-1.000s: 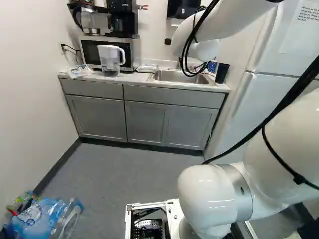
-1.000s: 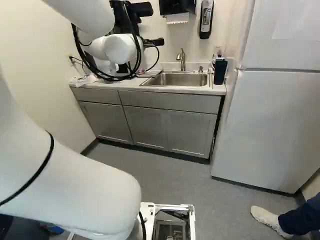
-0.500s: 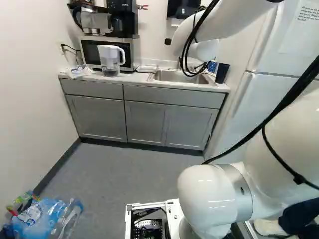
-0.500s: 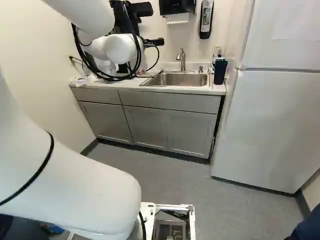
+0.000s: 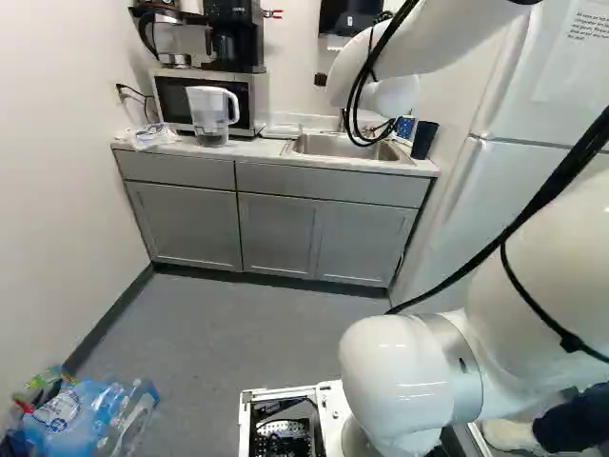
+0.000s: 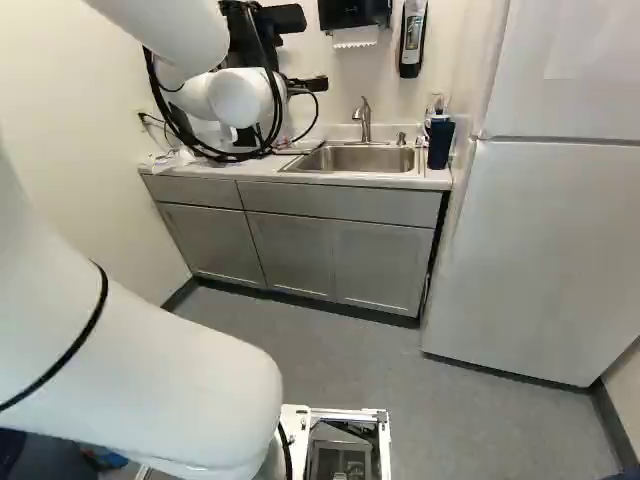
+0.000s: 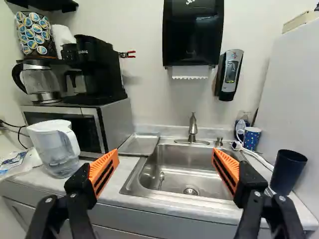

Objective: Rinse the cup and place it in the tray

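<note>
My gripper (image 6: 250, 40) hangs above the counter in the right base view, partly behind the arm and cables. In the wrist view the gripper (image 7: 164, 172) has its orange-padded fingers spread wide, with nothing between them; the steel sink basin lies beyond. Two cups stand right of the sink: a blue dotted mug (image 7: 252, 138) by the back wall, and a tall dark cup (image 7: 287, 172) nearer the counter's front, also visible in the left base view. A shallow metal tray (image 7: 140, 145) lies flat on the counter between microwave and sink, close past one fingertip.
The faucet (image 7: 193, 130) rises behind the sink (image 7: 164, 194). A water pitcher (image 7: 55, 148) and the microwave (image 7: 116, 124) stand left of the tray. A white cord runs beside the cups. The fridge (image 6: 540, 250) borders the counter. A person's shoe (image 5: 511, 435) is near my base.
The arm, base, cups and tray have kept their places. Only a person's leg and shoe have shifted, dropping out of the right base view's edge and showing low at the right of the left base view.
</note>
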